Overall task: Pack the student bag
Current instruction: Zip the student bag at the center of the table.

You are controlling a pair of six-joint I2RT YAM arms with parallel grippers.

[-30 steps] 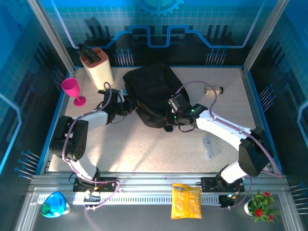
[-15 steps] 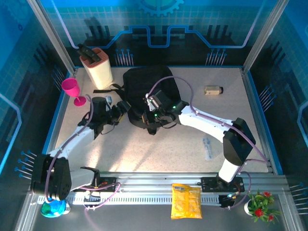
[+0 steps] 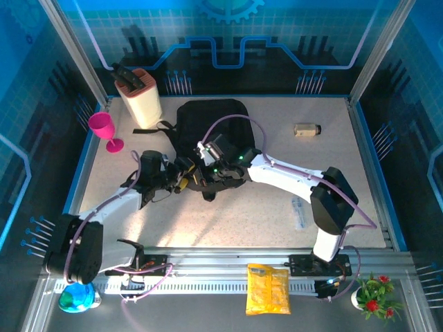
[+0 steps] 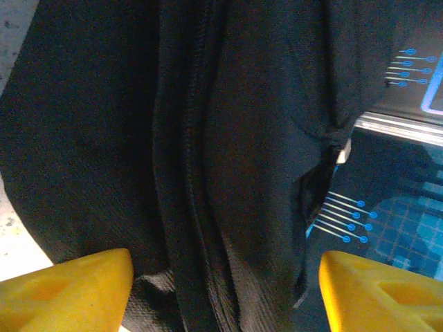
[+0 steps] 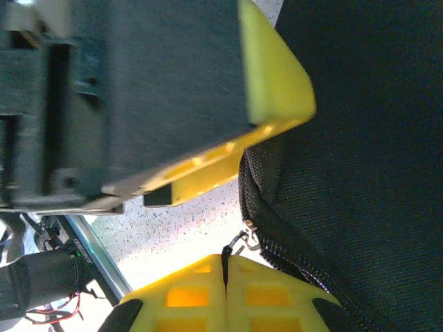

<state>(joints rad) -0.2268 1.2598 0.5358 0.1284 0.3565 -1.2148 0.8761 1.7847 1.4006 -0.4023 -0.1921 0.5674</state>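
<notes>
**Student bag (image 3: 211, 121) pulled square as both claws close in on its zipper**

Over the last second the right arm has swung across the near side of the student bag, from about its 5 o'clock corner to its 7 o'clock corner. The bag has shifted with it. It lay skewed before and now sits squarer, toward 12 o'clock from the middle of the surface (image 3: 277, 200), close to the back edge. The left arm was already reaching to the bag's left side, so the two claws now meet at the bag's near-left edge.

The right claw (image 5: 225, 270) is clamped fully closed on the zipper pull (image 5: 243, 241) (its cord is nipped between the two yellow fingers, with the metal clasp just clear of them). The left claw (image 4: 225, 280) has spread its fingers wide and holds nothing. Black fabric and a line of zipper lie ahead between them, and one of its fingers sits just beside the right claw in the right wrist view.

For the task, this looks like the opening step. One claw has the pull ready to draw, and the other is placed to pin or take the fabric so the bag does not slide along with it. Whether the zipper has started to part is hard to tell in these dark folds. Packing proper probably cannot begin until it does.
</notes>
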